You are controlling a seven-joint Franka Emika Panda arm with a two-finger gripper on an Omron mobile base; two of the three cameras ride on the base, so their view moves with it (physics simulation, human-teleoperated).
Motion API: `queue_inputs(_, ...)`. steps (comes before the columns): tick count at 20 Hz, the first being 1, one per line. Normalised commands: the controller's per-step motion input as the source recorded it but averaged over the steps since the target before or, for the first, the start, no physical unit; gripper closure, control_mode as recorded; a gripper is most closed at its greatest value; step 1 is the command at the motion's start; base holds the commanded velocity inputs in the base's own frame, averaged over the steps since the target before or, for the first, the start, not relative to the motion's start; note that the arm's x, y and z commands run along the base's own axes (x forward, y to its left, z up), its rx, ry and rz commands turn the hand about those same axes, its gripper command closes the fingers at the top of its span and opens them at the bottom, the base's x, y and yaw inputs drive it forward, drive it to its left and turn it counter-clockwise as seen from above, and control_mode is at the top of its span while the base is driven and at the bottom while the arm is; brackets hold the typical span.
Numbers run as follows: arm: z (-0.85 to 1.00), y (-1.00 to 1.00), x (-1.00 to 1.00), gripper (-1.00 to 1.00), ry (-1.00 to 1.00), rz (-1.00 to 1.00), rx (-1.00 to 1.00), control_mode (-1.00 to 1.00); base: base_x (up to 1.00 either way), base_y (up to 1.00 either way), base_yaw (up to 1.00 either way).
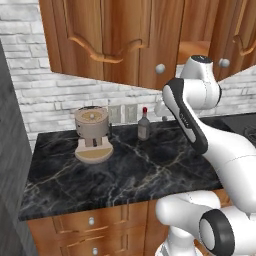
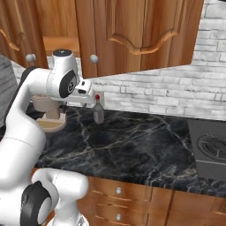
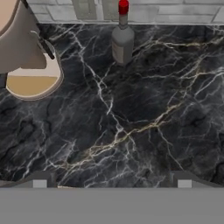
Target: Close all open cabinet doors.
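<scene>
Collision risk: with fingers spread wide and empty, the gripper [image 3: 112, 181] sits low above the counter [image 3: 131, 113], so a careless upward swing toward the open cabinet door [image 1: 150, 45] at upper centre may clip the bottle [image 3: 122, 39] or coffee machine [image 1: 92, 132].

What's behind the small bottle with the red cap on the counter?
Behind the bottle is the white brick wall with two light switch plates just beside it. The patch of wall directly behind the bottle is bare.

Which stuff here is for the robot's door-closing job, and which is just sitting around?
For the job:
cabinet doors
gripper, open, above the counter

Just sitting around:
bottle with red cap
beige coffee machine
black marble counter
stove burner
drawers
</scene>
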Motion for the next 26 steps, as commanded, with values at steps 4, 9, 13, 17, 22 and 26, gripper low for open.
queue_inputs(4, 0.00, 0.00, 0.00, -1.00, 0.00, 0.00, 0.00, 1.00, 0.00, 0.00, 0.00)
queue_inputs(9, 0.00, 0.00, 0.00, -1.00, 0.00, 0.00, 0.00, 1.00, 0.00, 0.00, 0.00)
queue_inputs(13, 0.00, 0.00, 0.00, -1.00, 0.00, 0.00, 0.00, 1.00, -0.07, 0.00, 0.00)
queue_inputs(17, 0.00, 0.00, 0.00, -1.00, 0.00, 0.00, 0.00, 1.00, -0.24, 0.00, 0.00)
queue_inputs(22, 0.00, 0.00, 0.00, -1.00, 0.00, 0.00, 0.00, 1.00, -0.51, -0.05, 0.00)
queue_inputs(26, 0.00, 0.00, 0.00, -1.00, 0.00, 0.00, 0.00, 1.00, -0.56, -0.03, 0.00)
